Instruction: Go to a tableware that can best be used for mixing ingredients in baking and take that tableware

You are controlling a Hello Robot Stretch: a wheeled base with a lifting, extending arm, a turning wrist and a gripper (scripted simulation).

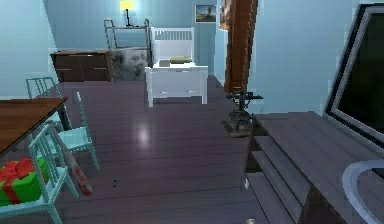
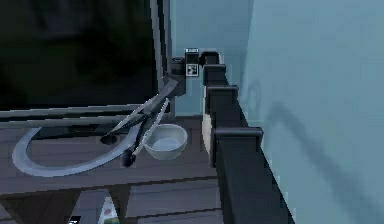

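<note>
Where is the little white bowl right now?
In the arm side view, the white bowl sits on the dark tabletop near the middle, under the big black screen, just left of the arm and close by the hand.

Dark cabinet top [image 2: 186, 168] bears a pale bowl [image 2: 163, 143] and a curved grey foot [image 2: 58, 169]

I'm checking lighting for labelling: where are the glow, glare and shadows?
Forward view: a lit yellow lamp glows at the back, and the dark floor carries a pale sheen. Arm side view: the white bowl is well lit, with soft shadow on the blue wall.
</note>
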